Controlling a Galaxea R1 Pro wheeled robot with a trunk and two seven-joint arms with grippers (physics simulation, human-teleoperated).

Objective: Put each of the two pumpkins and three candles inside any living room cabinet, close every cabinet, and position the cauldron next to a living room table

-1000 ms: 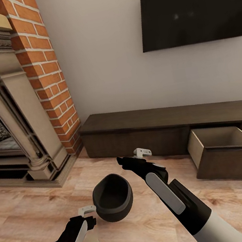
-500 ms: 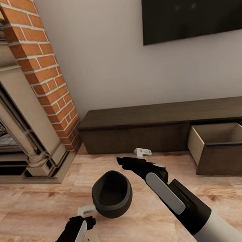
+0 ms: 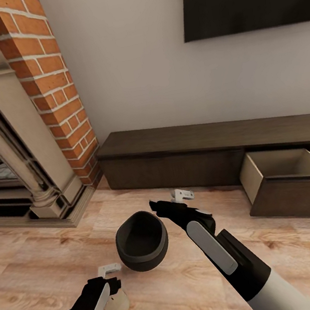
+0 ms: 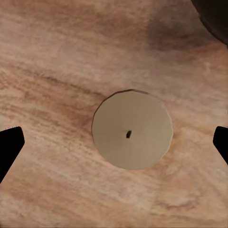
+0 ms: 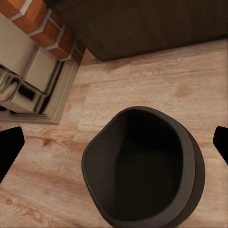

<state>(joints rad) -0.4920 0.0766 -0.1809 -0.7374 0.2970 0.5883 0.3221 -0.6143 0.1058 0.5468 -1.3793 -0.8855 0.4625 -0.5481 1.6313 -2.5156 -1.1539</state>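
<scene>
Left claw [image 3: 111,273]: I have it spread wide, hanging straight above a candle [image 4: 132,129] on the wood floor [image 3: 37,267], one fingertip [image 4: 10,145] on each side, not touching.
Right claw [image 3: 175,198]: open, holding nothing, poised over the cauldron [image 3: 141,239].
Cauldron: upright on the floor, between my two claws, just beyond the candle.
Cabinet [image 3: 176,159]: beyond the right claw, against the wall; its drawer [image 3: 293,186] stands pulled out.
In the way: fireplace surround [image 3: 14,164] and brick column [image 3: 52,91] beyond the left claw.
</scene>
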